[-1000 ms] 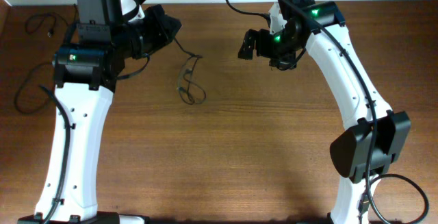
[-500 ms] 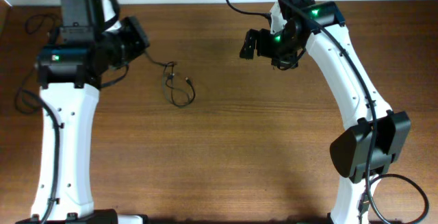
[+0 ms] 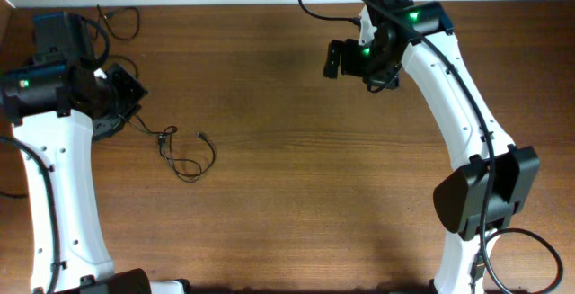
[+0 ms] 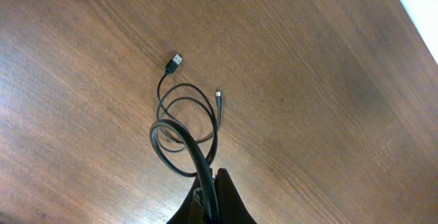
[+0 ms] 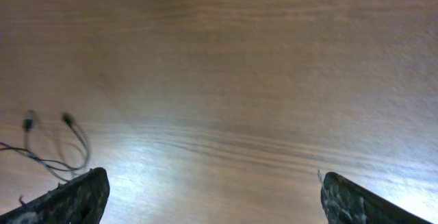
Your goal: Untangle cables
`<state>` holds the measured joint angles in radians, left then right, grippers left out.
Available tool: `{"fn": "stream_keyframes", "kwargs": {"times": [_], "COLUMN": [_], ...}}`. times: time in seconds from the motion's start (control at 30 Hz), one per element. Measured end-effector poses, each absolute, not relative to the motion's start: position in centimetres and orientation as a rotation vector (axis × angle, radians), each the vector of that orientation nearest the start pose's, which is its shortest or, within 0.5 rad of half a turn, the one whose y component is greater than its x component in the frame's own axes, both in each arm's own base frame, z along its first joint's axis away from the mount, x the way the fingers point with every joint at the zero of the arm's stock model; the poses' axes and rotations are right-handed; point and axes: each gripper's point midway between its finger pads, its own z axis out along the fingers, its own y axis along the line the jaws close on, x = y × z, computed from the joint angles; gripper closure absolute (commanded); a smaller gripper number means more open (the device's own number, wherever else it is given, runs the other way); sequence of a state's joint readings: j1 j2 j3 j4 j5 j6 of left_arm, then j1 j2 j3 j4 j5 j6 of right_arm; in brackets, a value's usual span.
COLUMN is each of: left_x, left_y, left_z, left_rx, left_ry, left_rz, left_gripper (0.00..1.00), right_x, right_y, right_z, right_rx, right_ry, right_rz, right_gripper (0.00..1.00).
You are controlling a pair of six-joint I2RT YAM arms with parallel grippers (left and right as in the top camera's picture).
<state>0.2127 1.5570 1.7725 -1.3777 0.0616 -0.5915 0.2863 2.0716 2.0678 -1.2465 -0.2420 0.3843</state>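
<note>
At left, claw (image 4: 211, 195) clamps cable (image 4: 195, 154).

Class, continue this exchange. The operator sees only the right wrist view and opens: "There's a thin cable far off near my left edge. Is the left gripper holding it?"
Observer: Yes. The left wrist view shows the left gripper shut on the cable.
Operator: Is it tangled?
Observer: Beyond the fingers it curls on itself in overlapping loops.
Operator: Where is my gripper relative to it?
Observer: Overhead, the right gripper hangs well across the table from those loops, near the far edge.
</note>
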Motion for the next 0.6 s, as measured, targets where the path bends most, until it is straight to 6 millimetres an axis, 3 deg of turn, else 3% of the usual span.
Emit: {"fn": "stream_keyframes", "kwargs": {"times": [0.23,0.6], "left_x": [31.9,30.8], "left_y": [6.0,5.7], "left_z": [25.7,25.3], "left_rx": [-1.193,-1.252], "left_ry": [2.551,2.582], "left_rz": [-0.181,-0.174], "left_gripper": [1.0,1.0], "right_x": [43.4,44.1], "right_y": [14.9,11.2], "right_z": [16.9,16.7], "right_rx": [0.122,0.248], "right_ry": [2.908,2.904], "right_rz": [0.312,0.263], "right_gripper": [0.02,0.01]}}
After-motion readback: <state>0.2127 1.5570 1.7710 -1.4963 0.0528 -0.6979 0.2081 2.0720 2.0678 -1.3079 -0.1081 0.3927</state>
